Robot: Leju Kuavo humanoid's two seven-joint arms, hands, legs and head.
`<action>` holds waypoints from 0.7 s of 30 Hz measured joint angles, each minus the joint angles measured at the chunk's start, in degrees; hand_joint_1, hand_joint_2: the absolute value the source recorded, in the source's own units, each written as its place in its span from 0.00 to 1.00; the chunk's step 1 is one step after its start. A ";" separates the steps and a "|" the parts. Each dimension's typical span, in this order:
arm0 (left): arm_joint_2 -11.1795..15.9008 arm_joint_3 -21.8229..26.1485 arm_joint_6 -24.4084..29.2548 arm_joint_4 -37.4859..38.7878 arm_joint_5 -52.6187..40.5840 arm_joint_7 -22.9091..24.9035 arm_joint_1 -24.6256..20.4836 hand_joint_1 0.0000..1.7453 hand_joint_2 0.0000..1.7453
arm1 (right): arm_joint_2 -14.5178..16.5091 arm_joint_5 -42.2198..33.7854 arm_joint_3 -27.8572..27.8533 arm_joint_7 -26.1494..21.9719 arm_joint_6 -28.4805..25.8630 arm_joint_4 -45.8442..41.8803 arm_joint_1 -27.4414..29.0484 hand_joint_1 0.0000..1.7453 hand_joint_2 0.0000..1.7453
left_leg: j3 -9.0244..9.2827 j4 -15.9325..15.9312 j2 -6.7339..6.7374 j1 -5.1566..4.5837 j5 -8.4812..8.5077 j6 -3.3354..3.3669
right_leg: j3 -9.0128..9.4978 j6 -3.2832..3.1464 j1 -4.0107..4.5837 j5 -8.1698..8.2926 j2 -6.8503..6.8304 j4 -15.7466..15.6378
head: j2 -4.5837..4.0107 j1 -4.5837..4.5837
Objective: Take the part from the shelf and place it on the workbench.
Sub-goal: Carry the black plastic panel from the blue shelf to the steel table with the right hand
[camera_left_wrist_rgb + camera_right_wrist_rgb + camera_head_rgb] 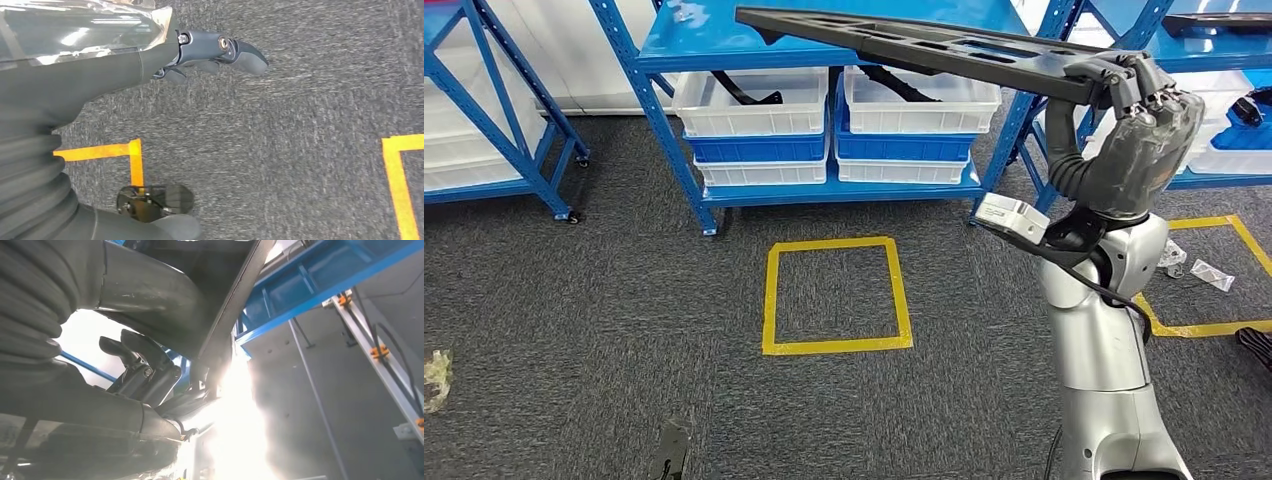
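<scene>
Risk lies in leverage: right hand (1146, 110) clamps only one end of the long part (904, 42), cantilevered across the shelf (844, 190) front, where it could twist loose or snag; left hand (220, 52) hangs empty, fingers apart.

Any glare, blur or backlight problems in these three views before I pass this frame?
Head view: even light and sharp, the right hand gripping the long dark part reads clearly. Left wrist view: the grey carpet is streaked by motion blur, with reflections on the left hand cover. Right wrist view: strong backlight blows out the centre, leaving hand and part as dark shapes against the blue shelf.
</scene>
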 joint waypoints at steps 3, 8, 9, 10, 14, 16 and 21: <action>0.03 -0.05 -0.09 -0.14 -0.01 -0.01 -0.37 0.00 1.00 | -0.32 -0.08 -0.04 0.18 0.00 -0.38 0.04 1.00 1.00 | 5.76 -8.73 -0.22 -0.58 -1.93 0.89 | -1.03 1.28 0.11 1.54 -0.17 -0.04 | 0.00 0.17; 0.11 -0.05 -0.10 -0.15 0.01 -0.04 -0.24 0.00 1.00 | -1.07 -0.45 -0.03 0.46 0.00 -0.38 0.68 1.00 1.00 | 3.13 -10.05 0.32 -0.87 0.99 3.46 | -4.26 1.57 -0.22 -2.44 -0.15 4.68 | 0.00 0.42; 0.12 -0.05 -0.10 -0.15 0.01 -0.05 -0.26 0.00 1.00 | -1.22 -0.49 -0.03 0.49 0.00 -0.38 0.74 1.00 1.00 | 2.20 -10.04 0.33 -0.90 1.71 3.71 | -5.32 1.27 -0.21 -5.04 -0.11 8.25 | 0.00 0.53; 0.09 -0.06 -0.12 -0.15 0.02 -0.09 -0.25 0.00 1.00 | -1.36 -0.52 -0.03 0.51 0.00 -0.38 0.83 1.00 1.00 | 1.23 -10.03 0.35 -0.92 2.42 3.77 | -6.16 1.24 -0.24 -6.98 -0.08 12.13 | 0.00 0.58; 0.02 -0.07 -0.17 -0.15 0.02 -0.49 -0.22 0.00 1.00 | -1.62 -0.91 -0.01 0.61 0.00 -0.32 1.19 1.00 1.00 | -2.70 -9.92 0.59 -0.79 5.32 3.18 | -2.96 3.53 -0.54 -4.60 -0.07 14.91 | 0.00 0.62; 0.04 -0.08 -0.16 -0.16 0.02 -0.64 -0.22 0.00 1.00 | -1.66 -1.58 0.02 0.49 0.00 -0.33 1.17 1.00 1.00 | -4.06 -9.73 0.65 -0.85 6.53 2.53 | 3.30 3.50 -0.42 -4.91 -0.04 6.98 | 0.00 0.60; 0.14 -0.09 -0.08 -0.19 0.02 -0.81 -0.23 0.00 1.00 | -1.80 -2.29 0.03 -0.02 -0.02 -0.31 1.23 1.00 1.00 | -5.09 -9.60 0.68 -0.71 7.97 0.81 | 7.29 0.56 -0.26 -7.46 0.14 -0.74 | 0.00 0.52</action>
